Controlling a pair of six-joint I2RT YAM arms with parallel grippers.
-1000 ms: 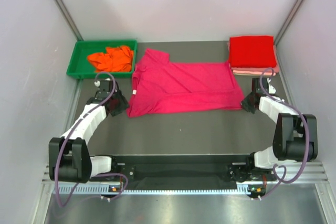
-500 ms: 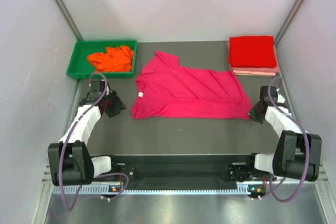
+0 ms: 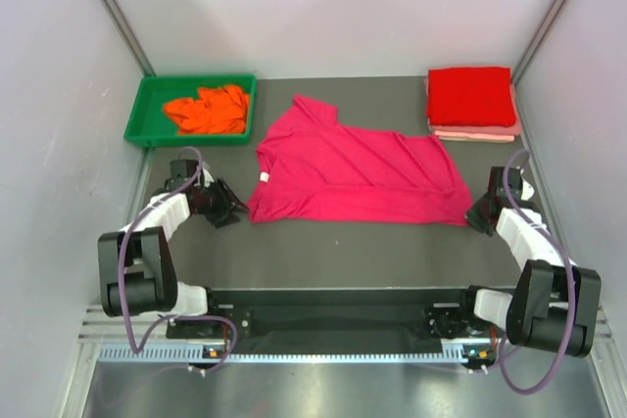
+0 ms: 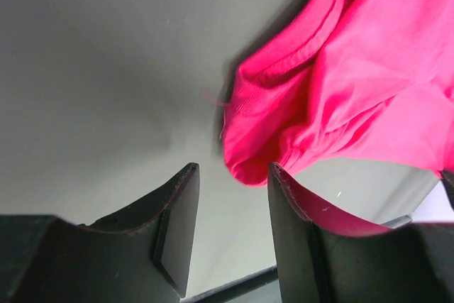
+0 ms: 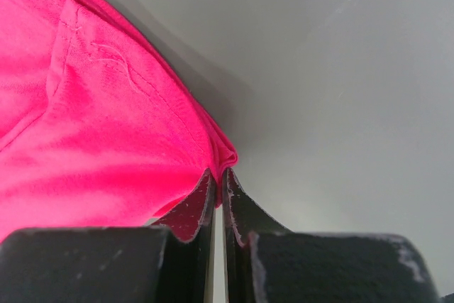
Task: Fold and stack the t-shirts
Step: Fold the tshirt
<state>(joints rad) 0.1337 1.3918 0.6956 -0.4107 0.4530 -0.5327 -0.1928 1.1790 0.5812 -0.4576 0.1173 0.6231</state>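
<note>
Change over the last 1 s: the magenta t-shirt [image 3: 358, 173] now sits further right and a bit nearer you on the counter [image 3: 343, 252]. It lies stretched out sideways, label end left, hem end right. Your right arm has swung out toward the right wall and the hem corner went with it. Your left gripper [image 3: 225, 209] is still part open. 1 s ago it was by the near-left corner of the cloth; now the top view shows almost no counter between them.

My read is that this was a straightening drag, not a fold. The shirt is laid out but no fold is started.
- 2 shirts are already done: the red t-shirt [image 3: 470, 95] stacked on the pale pink t-shirt [image 3: 475, 132] at the back right.
- The orange t-shirt [image 3: 208, 110] is crumpled in the green tray [image 3: 140, 115] at the back left.
- So magenta is shirt 3 of 4.

Left gripper: jaws part open, holding nothing. In the wrist view the shirt's near-left corner lies just ahead of the tips, lined up with the gap but not between the pads. I can't tell if 1 finger brushes the cloth.

Right gripper [image 3: 477, 214]: jaws pressed together, no gap visible. The tips sit right at the hem corner, and it looks like they pinch the very edge of the cloth. The fingers hide the pinch point itself, so check that grip before you pull again.
</note>
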